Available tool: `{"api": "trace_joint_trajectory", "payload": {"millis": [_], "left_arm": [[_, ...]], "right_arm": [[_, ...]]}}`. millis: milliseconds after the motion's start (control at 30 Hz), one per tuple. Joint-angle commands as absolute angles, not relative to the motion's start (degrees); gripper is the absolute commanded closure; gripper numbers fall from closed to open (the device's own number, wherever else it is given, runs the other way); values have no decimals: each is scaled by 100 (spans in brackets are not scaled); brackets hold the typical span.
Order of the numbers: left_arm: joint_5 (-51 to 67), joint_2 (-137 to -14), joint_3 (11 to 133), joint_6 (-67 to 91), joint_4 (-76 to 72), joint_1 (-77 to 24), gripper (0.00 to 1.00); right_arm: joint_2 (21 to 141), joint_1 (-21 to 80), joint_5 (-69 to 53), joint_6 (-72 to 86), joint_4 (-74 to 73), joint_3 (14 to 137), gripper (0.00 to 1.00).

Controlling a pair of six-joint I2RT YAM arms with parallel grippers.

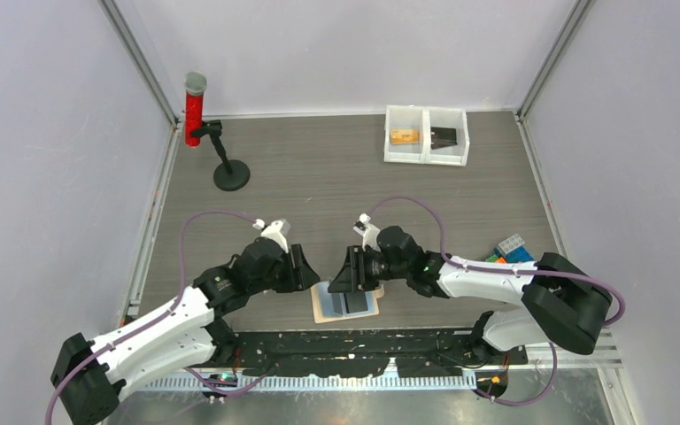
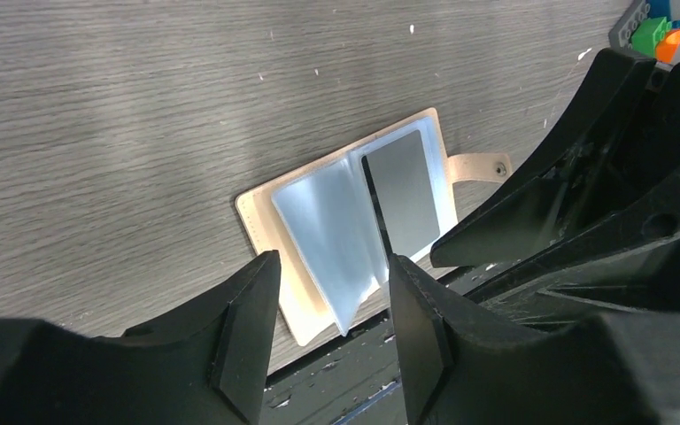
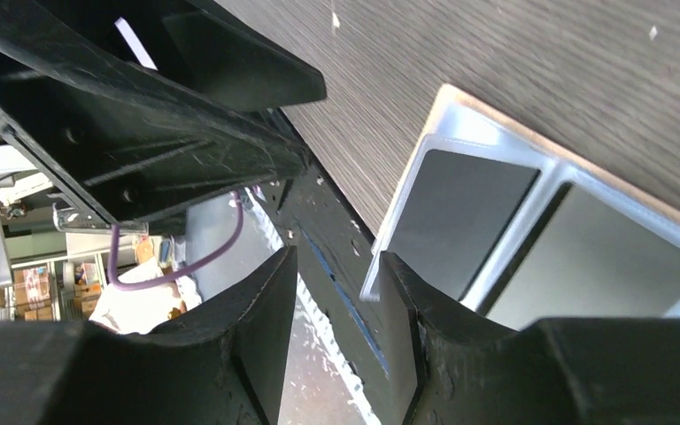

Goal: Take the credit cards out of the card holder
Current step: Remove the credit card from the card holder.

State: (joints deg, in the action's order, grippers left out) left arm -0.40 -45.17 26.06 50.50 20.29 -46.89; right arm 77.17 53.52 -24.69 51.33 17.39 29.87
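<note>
At the near table (image 1: 319,177) edge: card holder (image 1: 347,304) lies open, credit cards (image 2: 403,190) pocketed, long sides along the spine. Left gripper (image 2: 332,274) and right gripper (image 3: 336,258) both slightly parted and empty; right looks nearer.

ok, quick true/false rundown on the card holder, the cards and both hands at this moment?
1. The card holder lies open on the table. True.
2. A dark credit card sits in one of its pockets. True.
3. The left hand is shut on a card. False: its fingers are apart with nothing between them.
4. The holder sits in the white bin. False: the bin is at the far side and has an orange-tan block in its left compartment. The holder is near the arms' bases, between the two hands.
5. The right hand is open and holds nothing. True.
</note>
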Motion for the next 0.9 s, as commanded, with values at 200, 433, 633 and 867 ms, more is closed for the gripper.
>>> {"api": "trace_joint_trajectory", "payload": {"millis": [200,433,633,867], "left_arm": [[534,-4577,2681,4887,1756,-4624,56],[754,-4809,2205,5015,918,-4639,65],[997,-5365,2024,5075,324,-4632,65],[1183,-5708,1968,5132,40,-4631,69]], "right_arm": [[7327,5379,-2027,4695,1244,3376,53],[7386,5383,-1879,4662,1087,3250,55],[7394,5396,-1931,4637,1226,3026,55],[7445,5401,-1741,4523,1044,3031,56]]}}
